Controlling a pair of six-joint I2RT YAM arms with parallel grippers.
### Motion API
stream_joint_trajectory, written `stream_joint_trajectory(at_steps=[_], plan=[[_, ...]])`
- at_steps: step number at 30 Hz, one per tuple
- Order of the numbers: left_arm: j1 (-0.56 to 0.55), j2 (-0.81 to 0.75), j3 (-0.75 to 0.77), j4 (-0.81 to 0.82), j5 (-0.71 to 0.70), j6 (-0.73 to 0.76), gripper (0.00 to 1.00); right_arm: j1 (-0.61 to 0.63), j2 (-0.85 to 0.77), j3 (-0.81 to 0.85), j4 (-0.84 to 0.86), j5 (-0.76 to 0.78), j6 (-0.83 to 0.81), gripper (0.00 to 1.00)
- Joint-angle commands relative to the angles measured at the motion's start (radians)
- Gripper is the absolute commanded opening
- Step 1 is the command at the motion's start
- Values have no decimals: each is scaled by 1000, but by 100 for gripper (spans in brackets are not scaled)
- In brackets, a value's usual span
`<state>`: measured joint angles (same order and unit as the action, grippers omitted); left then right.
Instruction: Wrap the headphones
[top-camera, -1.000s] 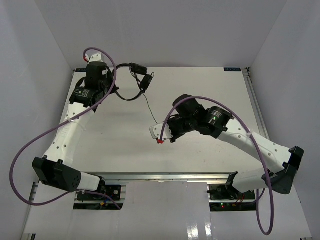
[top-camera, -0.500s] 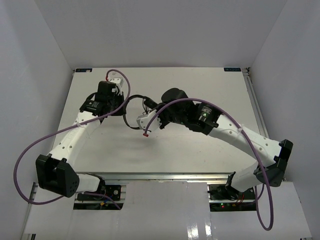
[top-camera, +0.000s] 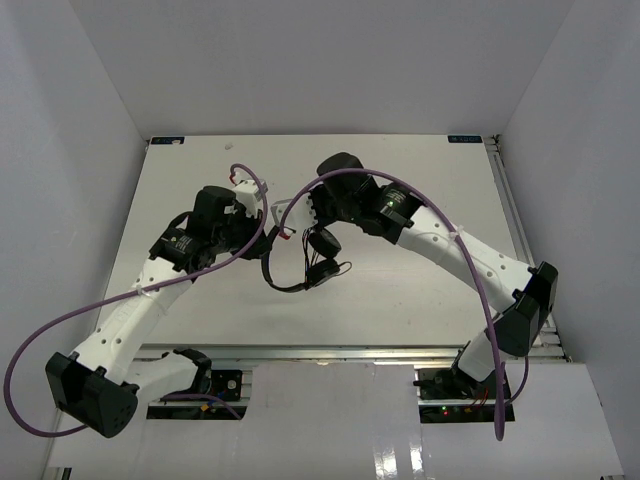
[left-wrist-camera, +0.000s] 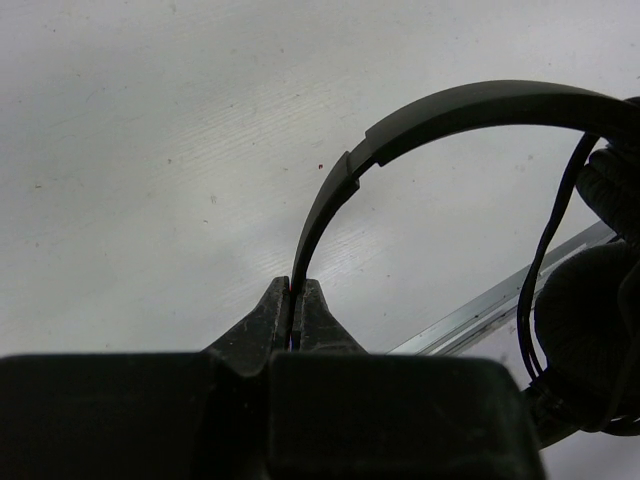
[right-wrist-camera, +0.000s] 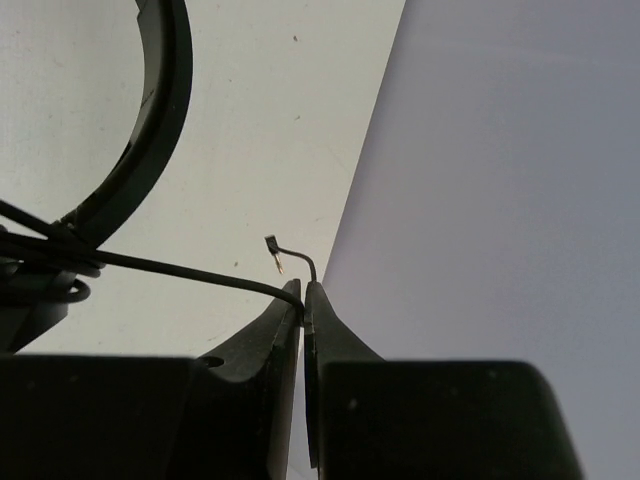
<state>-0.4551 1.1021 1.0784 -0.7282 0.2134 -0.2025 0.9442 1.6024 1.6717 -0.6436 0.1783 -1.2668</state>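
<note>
The headphones (top-camera: 320, 272) lie between the two arms, over the middle of the tabletop (top-camera: 430, 165) — earcups (top-camera: 323, 242) close together. The left tool (left-wrist-camera: 296, 292) is clamped fully shut on the thin headband (left-wrist-camera: 470, 103) at the middle of its arc. The right tool (right-wrist-camera: 302, 290) is pinched shut on the cord (right-wrist-camera: 170, 266) — just behind the plug (right-wrist-camera: 272, 252).

no readable text, labels or numbers
</note>
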Motion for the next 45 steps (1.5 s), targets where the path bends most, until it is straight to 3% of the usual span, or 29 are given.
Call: stream_joint_trajectory(at_steps=[1, 13, 25, 33, 45], plan=[[0, -63, -13, 13, 36, -20, 0, -59, -39, 78, -35, -137, 80, 8], [0, -76, 88, 36, 102, -91, 0, -191, -41, 58, -210, -646, 195, 8], [0, -74, 183, 48, 80, -143, 0, -361, -24, -34, -216, -1220, 318, 8], [0, -42, 198, 72, 98, -168, 0, -367, -4, -146, -33, -1440, 518, 8], [0, -38, 228, 84, 98, -169, 0, -367, -45, -340, 400, -1476, 839, 20]])
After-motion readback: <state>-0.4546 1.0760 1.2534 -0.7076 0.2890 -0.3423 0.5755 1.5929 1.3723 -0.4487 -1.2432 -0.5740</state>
